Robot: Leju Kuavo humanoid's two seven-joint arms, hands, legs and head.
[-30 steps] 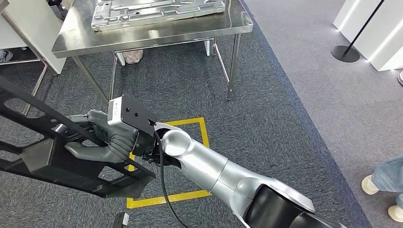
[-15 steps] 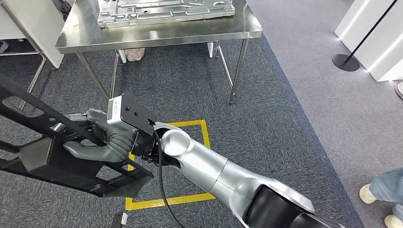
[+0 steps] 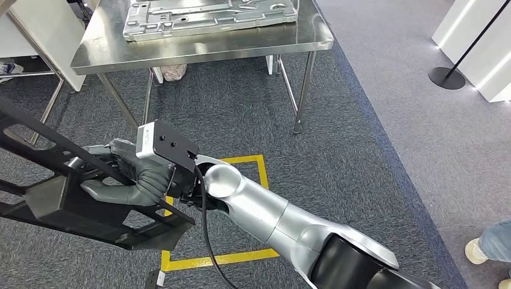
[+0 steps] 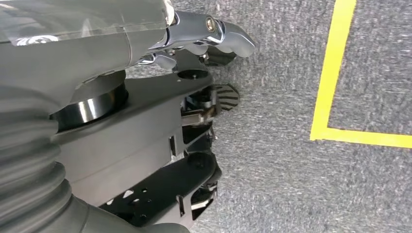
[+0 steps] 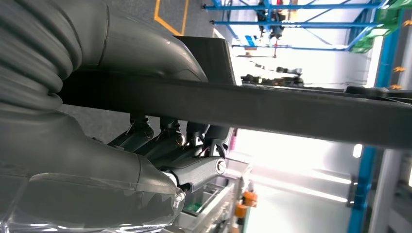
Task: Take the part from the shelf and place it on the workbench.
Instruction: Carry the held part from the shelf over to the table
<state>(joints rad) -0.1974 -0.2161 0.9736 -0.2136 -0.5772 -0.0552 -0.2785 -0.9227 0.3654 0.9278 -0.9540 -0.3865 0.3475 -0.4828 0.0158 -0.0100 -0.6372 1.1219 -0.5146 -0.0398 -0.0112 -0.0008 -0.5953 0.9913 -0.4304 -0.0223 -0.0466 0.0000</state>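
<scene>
The part is a large black open frame (image 3: 66, 198), carried low over the carpet at the left of the head view. My right hand (image 3: 129, 174) reaches across and grips one of its bars, fingers wrapped round it. In the right wrist view the bar (image 5: 291, 111) runs straight across, with my right hand (image 5: 121, 160) curled under it. In the left wrist view my left hand (image 4: 145, 53) is empty. The steel workbench (image 3: 199, 45) stands ahead at the top of the head view.
A silver stamped metal plate (image 3: 205, 15) lies on the workbench. A yellow taped square (image 3: 260, 174) marks the carpet under my arm. A white cabinet (image 3: 42, 30) stands at the left, a black stanchion base (image 3: 447, 77) at the right. A person's shoe (image 3: 482, 250) shows at the lower right.
The whole picture has shifted: the camera moved, and the workbench and yellow square sit lower and further right. My right hand keeps its hold on the part. The person's feet slid toward the lower right.
</scene>
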